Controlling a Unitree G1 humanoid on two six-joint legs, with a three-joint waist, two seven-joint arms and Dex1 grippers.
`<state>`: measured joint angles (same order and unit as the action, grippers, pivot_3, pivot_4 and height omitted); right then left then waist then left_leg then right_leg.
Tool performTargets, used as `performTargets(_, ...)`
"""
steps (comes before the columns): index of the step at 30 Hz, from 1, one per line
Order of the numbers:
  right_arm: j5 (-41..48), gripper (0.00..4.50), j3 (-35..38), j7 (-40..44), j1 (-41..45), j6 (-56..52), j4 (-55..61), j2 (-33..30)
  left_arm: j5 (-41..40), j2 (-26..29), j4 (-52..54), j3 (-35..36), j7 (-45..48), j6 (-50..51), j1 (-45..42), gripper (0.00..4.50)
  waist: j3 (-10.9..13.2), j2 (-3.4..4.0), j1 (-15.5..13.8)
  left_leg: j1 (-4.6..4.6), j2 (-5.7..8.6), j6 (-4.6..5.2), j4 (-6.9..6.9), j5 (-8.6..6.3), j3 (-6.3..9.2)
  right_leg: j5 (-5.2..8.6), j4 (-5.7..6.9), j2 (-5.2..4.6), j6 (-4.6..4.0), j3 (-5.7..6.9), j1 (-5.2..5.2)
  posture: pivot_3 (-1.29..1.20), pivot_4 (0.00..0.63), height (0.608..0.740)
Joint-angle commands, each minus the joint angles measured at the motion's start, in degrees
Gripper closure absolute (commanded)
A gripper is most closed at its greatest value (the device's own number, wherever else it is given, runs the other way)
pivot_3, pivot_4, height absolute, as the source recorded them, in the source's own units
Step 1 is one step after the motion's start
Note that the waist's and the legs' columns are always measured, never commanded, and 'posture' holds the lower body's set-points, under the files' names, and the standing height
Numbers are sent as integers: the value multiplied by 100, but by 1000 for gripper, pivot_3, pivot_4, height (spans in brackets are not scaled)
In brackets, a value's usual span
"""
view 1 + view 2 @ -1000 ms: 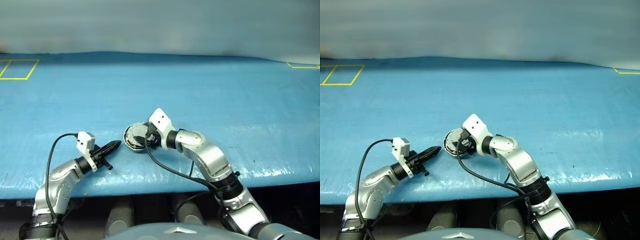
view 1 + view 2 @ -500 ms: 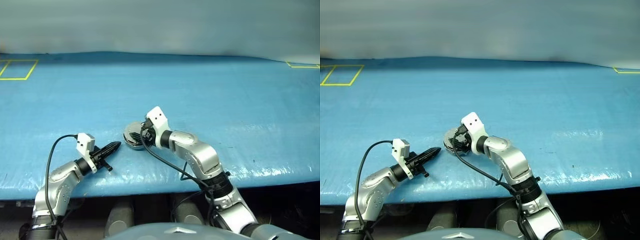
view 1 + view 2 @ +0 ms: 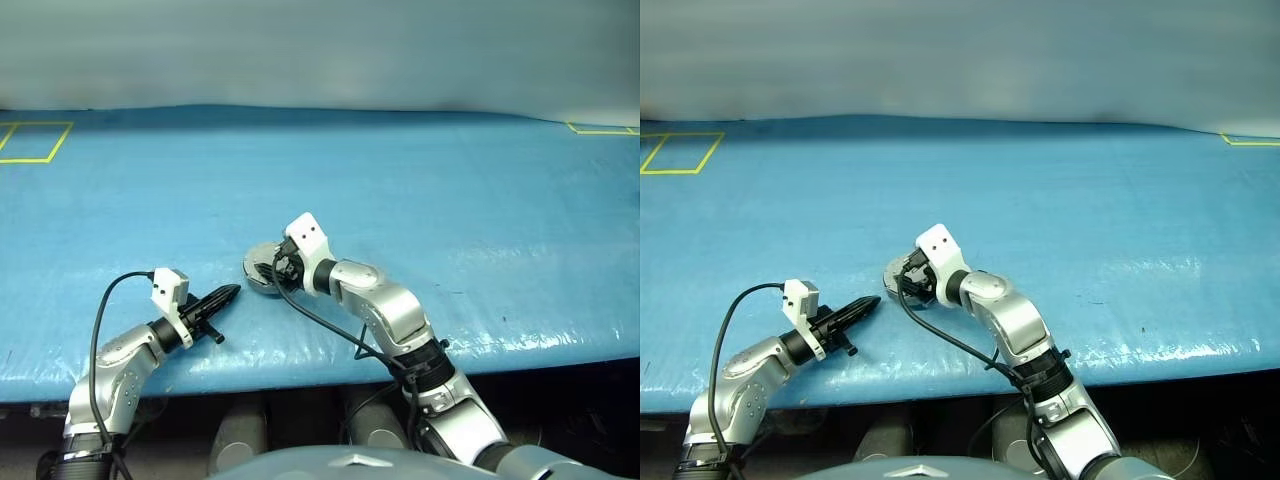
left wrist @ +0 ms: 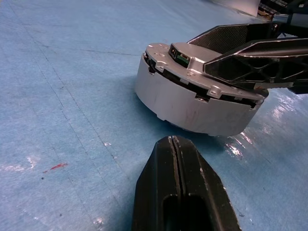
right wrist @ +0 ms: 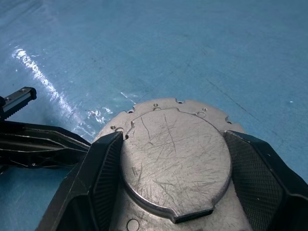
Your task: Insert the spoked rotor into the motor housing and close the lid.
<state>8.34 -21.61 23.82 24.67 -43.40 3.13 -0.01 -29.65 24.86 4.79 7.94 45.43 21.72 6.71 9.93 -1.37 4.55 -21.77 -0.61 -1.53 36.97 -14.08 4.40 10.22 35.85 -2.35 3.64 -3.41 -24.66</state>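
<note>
Since a second earlier, the right gripper (image 3: 272,268) had slid a little to the left over the housing (image 3: 258,272), while the left gripper (image 3: 232,292) had kept its place.

Seen from the head camera, a blue worktop (image 3: 420,190) with a slightly glossy, wrinkled cover ran wide under a pale grey wall (image 3: 320,50). Yellow tape marks (image 3: 30,140) lay at the far left corner and another at the far right corner. The housing sat near the front edge, left of the middle, with its lid (image 5: 175,159) down on it. The right gripper reached it from the right, and the left gripper pointed at it from the left, close but apart.

From the left wrist, the housing showed as a low silver puck on the blue cover, the lid flat on top. The left fingers (image 4: 183,187) were pressed together, just short of its side wall. The right gripper's black fingers (image 4: 255,60) lay across its far top edge.

From the right wrist, the scratched silver lid lay between the two right fingers (image 5: 103,178), which were spread wide to either side of it. I could not tell whether they touched it. The spoked wheel was hidden.
</note>
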Motion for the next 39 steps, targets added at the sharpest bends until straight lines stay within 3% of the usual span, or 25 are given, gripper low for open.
performTargets(1, -38, 1488, -103, -11, 22, -17, -139, 64, -8, 4, 77, 88, -1, -121, 12, 4500, 0, 0, 4, 0, 0, 0, 0, 0, 0, 0, 0, 0, 0, 0, 0, 0, 150, 740)
performTargets(14, -609, 1488, -468, -166, 99, 288, -383, -28, -12, -9, 17, 93, -32, -192, 22, 4500, 0, 0, 18, 2, -1, 0, 0, 0, 0, 0, 0, 1, -1, 0, 1, 0, 150, 740)
performTargets(21, -474, 1488, -346, -67, 67, 176, -266, 47, 3, -3, -10, 107, -43, -208, 26, 4500, 0, 1, 16, 2, -1, 0, 0, 0, 0, 1, 0, 1, -1, 0, 1, 0, 150, 740)
performTargets(28, -849, 1488, -700, 8, 74, 387, -462, -242, -11, -18, -6, 126, -52, -226, 1, 4500, 0, 1, 16, 2, -1, 0, -2, 0, 0, 1, -1, 1, -2, 0, 0, 0, 150, 740)
performTargets(39, -856, 1488, -615, 89, -49, 496, -488, -408, -585, -179, 225, 422, -183, 77, -445, 4500, -4, -2, -12, 4, 0, 0, 0, 0, 1, 1, -2, 0, -1, 3, 6, 0, 150, 740)
